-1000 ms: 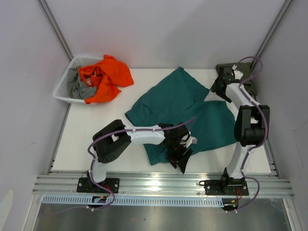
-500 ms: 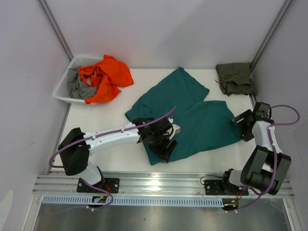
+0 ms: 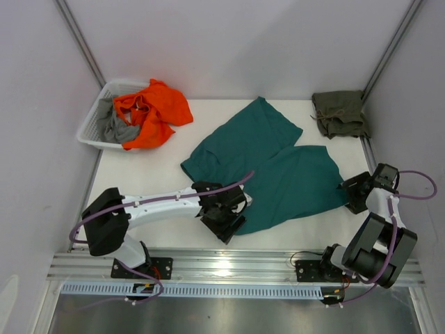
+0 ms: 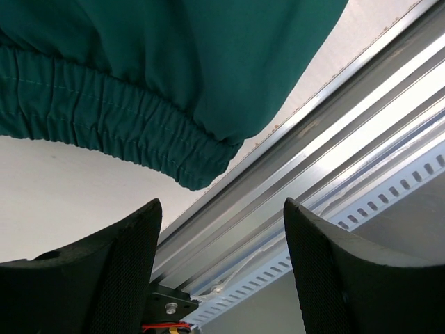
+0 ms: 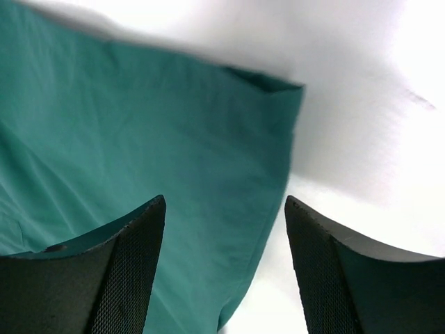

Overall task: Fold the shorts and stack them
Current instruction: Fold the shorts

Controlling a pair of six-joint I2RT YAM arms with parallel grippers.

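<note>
The large teal-green cloth drawstring shorts (image 3: 271, 160) were found spread flat and unfolded on the white table (image 3: 139, 181). At their near-left edge, the left gripper (image 4: 219, 236) was held with its fingers spread and nothing between them, the gathered waistband corner (image 4: 201, 167) lying just ahead of the tips. At their right edge, the right gripper (image 5: 224, 229) was likewise spread and empty, poised over the hem corner (image 5: 278, 87) of one leg. The small olive-green cloth shorts (image 3: 339, 113) were seen as a compact bundle beyond the teal pair's far-right side, apart from it, and were judged already folded. A white plastic basket (image 3: 97, 118) holding an orange garment (image 3: 151, 111) and a grey garment (image 3: 115, 126) sat off the teal pair's far-left side. The teal pair was judged not yet gripped. Its folding and the stacking of the two pairs remained.
</note>
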